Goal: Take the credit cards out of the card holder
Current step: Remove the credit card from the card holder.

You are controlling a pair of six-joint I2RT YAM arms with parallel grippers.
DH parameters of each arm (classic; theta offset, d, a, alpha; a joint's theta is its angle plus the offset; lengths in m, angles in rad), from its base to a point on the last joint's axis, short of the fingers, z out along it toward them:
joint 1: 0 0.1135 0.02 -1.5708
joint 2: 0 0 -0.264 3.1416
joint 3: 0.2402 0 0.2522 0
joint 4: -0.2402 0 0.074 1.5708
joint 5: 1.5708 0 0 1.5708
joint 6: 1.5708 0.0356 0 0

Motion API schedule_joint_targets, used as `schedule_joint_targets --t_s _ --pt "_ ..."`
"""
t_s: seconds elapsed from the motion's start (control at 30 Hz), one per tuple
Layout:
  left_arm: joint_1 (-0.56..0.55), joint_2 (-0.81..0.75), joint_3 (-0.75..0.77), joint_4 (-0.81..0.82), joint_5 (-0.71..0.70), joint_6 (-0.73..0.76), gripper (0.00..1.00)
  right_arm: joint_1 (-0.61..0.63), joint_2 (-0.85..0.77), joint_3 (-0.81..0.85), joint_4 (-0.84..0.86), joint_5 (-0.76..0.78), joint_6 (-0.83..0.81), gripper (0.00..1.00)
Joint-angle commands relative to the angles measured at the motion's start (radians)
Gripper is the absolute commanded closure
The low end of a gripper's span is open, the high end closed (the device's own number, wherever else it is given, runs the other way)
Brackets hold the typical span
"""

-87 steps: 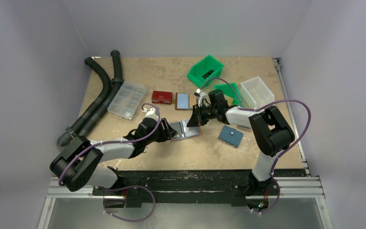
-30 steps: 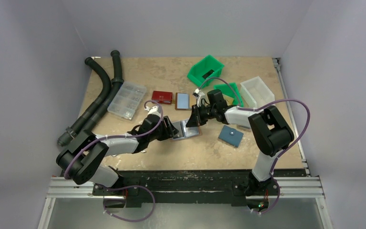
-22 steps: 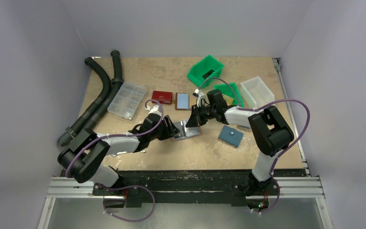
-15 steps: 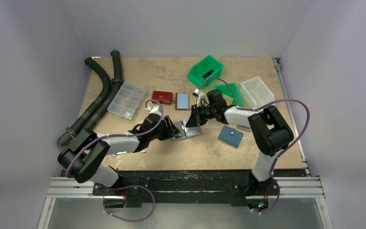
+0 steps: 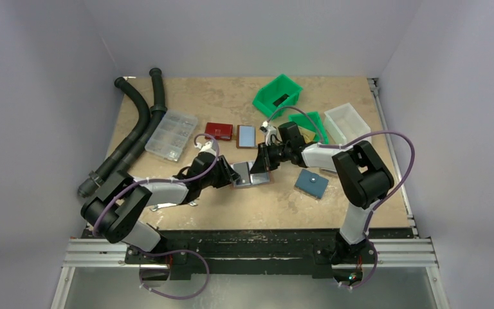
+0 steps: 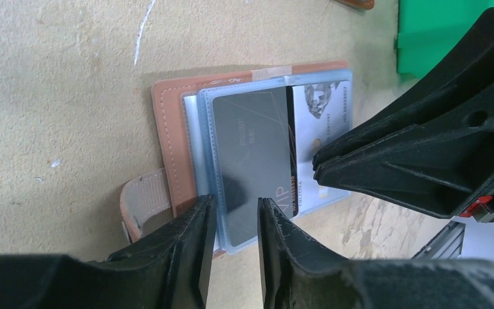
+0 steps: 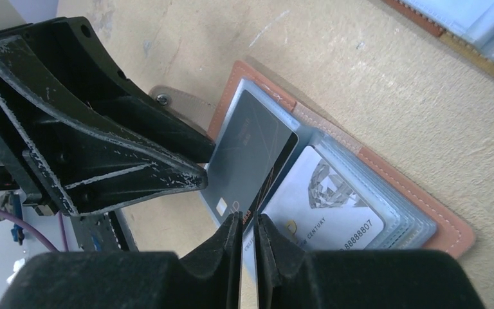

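The brown card holder [image 5: 269,181] lies open mid-table, its clear sleeves up, also in the left wrist view [image 6: 167,138] and the right wrist view [image 7: 447,232]. A black card [image 6: 251,148] sits in the left sleeve beside a white diamond-print card [image 6: 321,109]. In the right wrist view the black card [image 7: 247,154] lies in its sleeve, and my right gripper [image 7: 247,222] is beside it, over the white card. My left gripper [image 6: 235,215] is slightly open, its fingertips [image 6: 199,241] astride the sleeve's near edge. Both grippers, left [image 5: 235,174] and right [image 5: 262,163], meet over the holder.
A blue square pouch [image 5: 312,183] lies right of the holder. Behind are a second holder with a blue card [image 5: 246,136], a red wallet [image 5: 219,131], a clear organiser box [image 5: 170,135], green bins [image 5: 276,95], a white bin [image 5: 347,122] and black hoses [image 5: 138,125].
My left arm has shifted slightly right, its gripper still at the holder's left edge. My right gripper has stayed at the black card, shifting only slightly left.
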Motion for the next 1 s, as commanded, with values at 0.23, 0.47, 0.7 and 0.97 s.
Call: schedule_joint_targets --t_s 0.23,0.47,0.7,0.97 --pt "0.005 0.074 0.025 0.054 0.018 0.027 0.82 0.006 0.024 0.030 0.023 -0.016 0.040 0.73" --pt "0.006 0.116 0.043 0.020 0.013 0.045 0.92 0.007 0.022 0.036 0.002 0.040 0.043 0.70" --pt "0.005 0.107 0.027 0.100 0.063 0.031 0.92 0.006 0.020 0.039 -0.019 0.111 0.037 0.65" --pt "0.005 0.115 0.033 0.088 0.061 0.032 0.95 0.005 0.005 0.054 -0.058 0.199 0.031 0.62"
